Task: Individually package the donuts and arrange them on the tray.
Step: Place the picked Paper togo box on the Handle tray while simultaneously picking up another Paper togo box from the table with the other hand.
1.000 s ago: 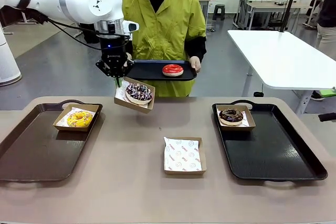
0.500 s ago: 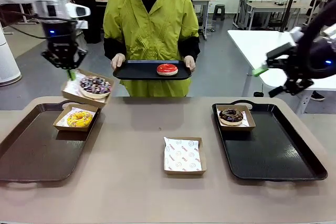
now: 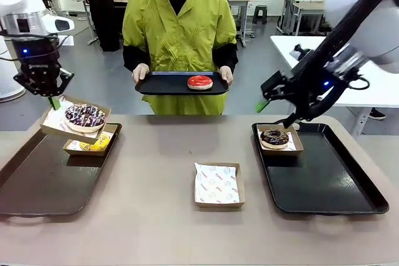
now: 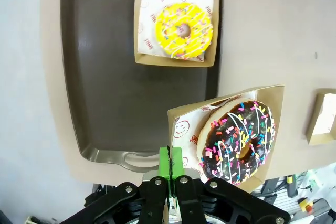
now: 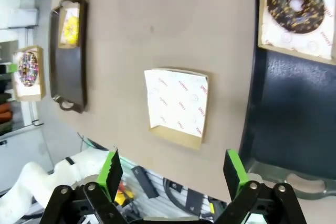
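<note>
Hazards, largest item first: the brown left tray (image 3: 37, 185) has its far right corner occupied by the box (image 4: 148, 3) of the yellow-iced donut (image 4: 184, 30), and the carried box (image 4: 274, 108) hangs close beside it, so lowering without a sideways offset could crush that rim; the carried box is pinched at one wall only by the left gripper (image 4: 170, 163), clenched on cardboard and liner, so the load sits off to one side, and the wall may fold or the tilted box may swing, sliding the sprinkled donut (image 4: 239, 140) out; the right gripper (image 3: 276, 114), spread wide and empty, hovers at the far left corner of the black right tray (image 3: 336, 185), where a low pass could clip the boxed chocolate donut (image 3: 274, 136). Materials: both trays are rigid, smooth and rectangular, with raised rims and end handles; the person's tray (image 3: 162, 85), held at the far side, carries the unboxed glossy red donut (image 3: 200, 81); the empty box (image 3: 217, 185) at table centre is thin square cardboard lined with printed paper; the icings look soft and easily smeared.
</note>
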`<state>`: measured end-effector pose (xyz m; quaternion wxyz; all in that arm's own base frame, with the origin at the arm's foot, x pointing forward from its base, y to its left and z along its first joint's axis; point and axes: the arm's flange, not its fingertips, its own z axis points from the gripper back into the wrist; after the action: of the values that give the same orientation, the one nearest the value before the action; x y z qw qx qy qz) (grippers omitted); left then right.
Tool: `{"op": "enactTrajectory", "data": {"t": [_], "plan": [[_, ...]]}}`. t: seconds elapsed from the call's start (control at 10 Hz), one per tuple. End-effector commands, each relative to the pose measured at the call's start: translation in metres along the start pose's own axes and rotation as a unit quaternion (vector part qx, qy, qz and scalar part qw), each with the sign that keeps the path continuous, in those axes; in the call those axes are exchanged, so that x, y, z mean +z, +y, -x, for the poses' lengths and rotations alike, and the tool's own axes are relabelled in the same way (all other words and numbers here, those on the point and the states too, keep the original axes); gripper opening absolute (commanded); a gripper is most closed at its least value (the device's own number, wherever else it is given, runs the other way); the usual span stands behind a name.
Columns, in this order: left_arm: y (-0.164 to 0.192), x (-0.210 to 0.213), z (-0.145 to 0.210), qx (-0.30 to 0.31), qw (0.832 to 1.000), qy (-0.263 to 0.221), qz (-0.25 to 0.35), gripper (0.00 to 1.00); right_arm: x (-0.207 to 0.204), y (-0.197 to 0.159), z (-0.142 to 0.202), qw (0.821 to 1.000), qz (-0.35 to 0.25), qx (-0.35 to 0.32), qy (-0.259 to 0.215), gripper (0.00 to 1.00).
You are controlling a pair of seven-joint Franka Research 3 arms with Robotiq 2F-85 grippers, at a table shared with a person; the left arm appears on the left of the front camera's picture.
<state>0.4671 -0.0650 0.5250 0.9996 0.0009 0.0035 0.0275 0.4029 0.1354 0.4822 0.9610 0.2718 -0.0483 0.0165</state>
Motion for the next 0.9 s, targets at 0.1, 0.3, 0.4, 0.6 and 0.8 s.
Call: {"op": "enactTrajectory", "data": {"t": [0.1, 0.3, 0.4, 0.6, 0.8], "plan": [[0.0201, -0.0136, 0.0148, -0.006, 1.0, -0.013, 0.018, 0.01, -0.0218, -0.0044, 0.0002, 1.0, 0.02, -0.014, 0.009, 1.0], [0.0127, -0.0105, 0.0097, 0.003, 1.0, -0.003, 0.002, 0.01, -0.0145, -0.0008, 0.0003, 1.0, 0.008, -0.001, 0.006, 1.0], [0.0127, -0.0105, 0.0097, 0.003, 1.0, -0.003, 0.002, 0.01, -0.0145, -0.0008, 0.0003, 1.0, 0.008, -0.001, 0.006, 1.0], [0.0127, -0.0105, 0.0097, 0.003, 1.0, -0.003, 0.002, 0.01, -0.0145, -0.0008, 0.0003, 1.0, 0.008, -0.001, 0.006, 1.0], [0.0127, -0.0105, 0.0097, 0.003, 1.0, -0.003, 0.002, 0.01, -0.0145, -0.0008, 0.0003, 1.0, 0.008, -0.001, 0.006, 1.0]]}}
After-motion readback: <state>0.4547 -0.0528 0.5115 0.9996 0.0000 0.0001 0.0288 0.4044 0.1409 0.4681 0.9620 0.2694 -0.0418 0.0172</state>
